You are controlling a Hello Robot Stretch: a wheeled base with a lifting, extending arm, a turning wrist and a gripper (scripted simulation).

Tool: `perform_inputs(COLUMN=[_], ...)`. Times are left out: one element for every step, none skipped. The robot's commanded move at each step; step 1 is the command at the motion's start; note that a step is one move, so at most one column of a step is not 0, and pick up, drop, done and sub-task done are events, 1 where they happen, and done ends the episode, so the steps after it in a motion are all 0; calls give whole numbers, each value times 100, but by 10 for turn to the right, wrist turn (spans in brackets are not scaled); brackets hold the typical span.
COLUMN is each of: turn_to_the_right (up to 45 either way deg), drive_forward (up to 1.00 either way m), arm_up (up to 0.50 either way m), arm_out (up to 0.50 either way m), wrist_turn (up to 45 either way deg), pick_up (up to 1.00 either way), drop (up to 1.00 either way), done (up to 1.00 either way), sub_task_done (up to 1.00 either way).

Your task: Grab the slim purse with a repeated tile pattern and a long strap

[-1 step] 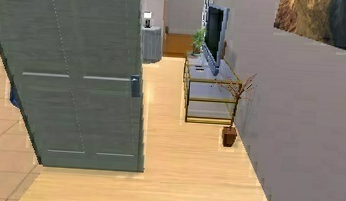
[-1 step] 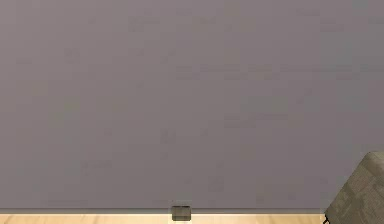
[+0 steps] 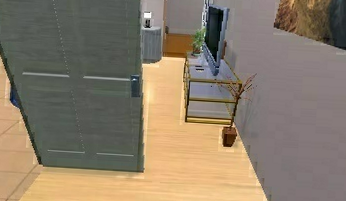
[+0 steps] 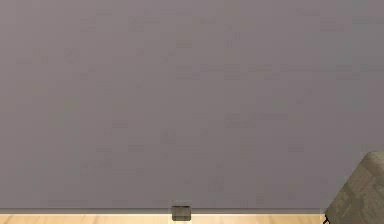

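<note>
Nothing in the forward view has the shape of a slim patterned purse with a long strap. A grey-green door (image 3: 77, 73) stands ajar at the forward view's left. Past it a wooden floor (image 3: 164, 138) runs on to a glass-shelved stand (image 3: 210, 91) with a flat television (image 3: 215, 36) on top. In the arm side view a plain grey wall (image 4: 190, 100) rises close by.
A small potted bare plant (image 3: 232, 122) stands on the floor by the stand's near end. A green plant (image 3: 198, 40) sits on the stand. A picture (image 3: 321, 19) hangs on the wall at the right. A small grey-brown block shows at the bottom centre, in front of the grey wall's foot, and a stone-coloured corner (image 4: 362, 195) shows at the bottom right.
</note>
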Motion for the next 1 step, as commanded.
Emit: perform_inputs(turn_to_the_right=[0], drive_forward=[0], arm_up=[0], arm_out=[44], wrist_turn=[0], pick_up=[0], drop=[0], done=[0], sub_task_done=[0])
